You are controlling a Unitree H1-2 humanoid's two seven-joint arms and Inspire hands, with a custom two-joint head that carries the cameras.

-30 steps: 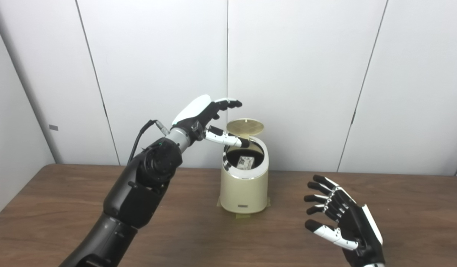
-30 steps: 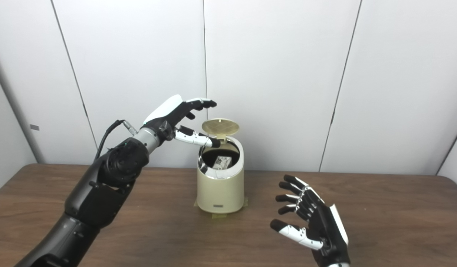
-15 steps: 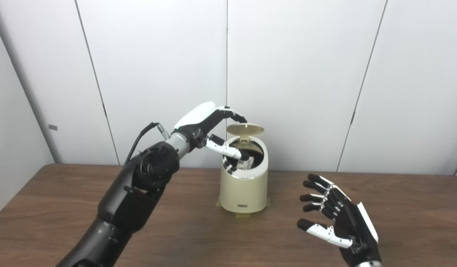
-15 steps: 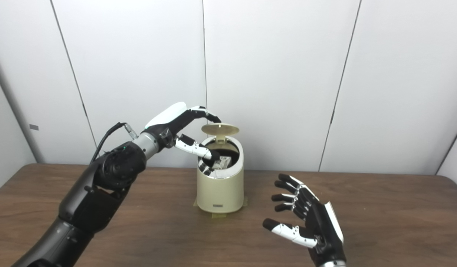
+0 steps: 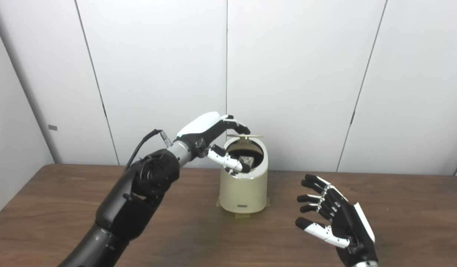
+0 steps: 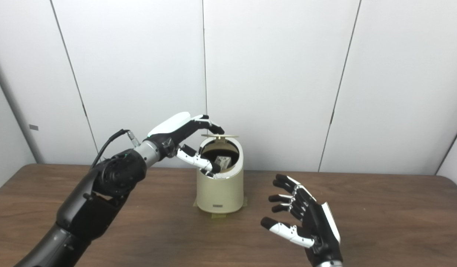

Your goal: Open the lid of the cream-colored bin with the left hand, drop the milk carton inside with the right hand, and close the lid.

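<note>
**Cream bin, lid half down, carton inside**

Brown wood-grain table [image 5: 65,207], one, spanning both views, backed by white wall panels [image 5: 299,74]. One cream-coloured bin [image 5: 244,193], standing upright near the table's far edge, on a patch of tape showing at its base. One lid [image 5: 246,136], hinged at the back, tilted low over the mouth and seen almost edge-on, not closed. One milk carton [image 6: 222,162], down inside the bin's dark opening, only its pale printed top showing.

Two arms, two hands. Left hand [image 5: 213,139] raised over the bin's left rim, fingers [image 5: 240,128] curled above the lid's near edge, thumb [image 5: 230,163] reaching down across the opening; holding nothing, fingers and thumb apart; contact with the lid too close to tell. Right hand [image 6: 306,222] above the table to the right of the bin, well apart from it, palm turned inward, fingers loosely curled, empty.

From the left eye: carton's top mostly visible just above the thumb tip. From the right eye: carton clear of the thumb, more of its top visible, and a wider strip of the dark interior beneath the lid. One black cable [image 5: 143,144] looping off the left forearm.
</note>
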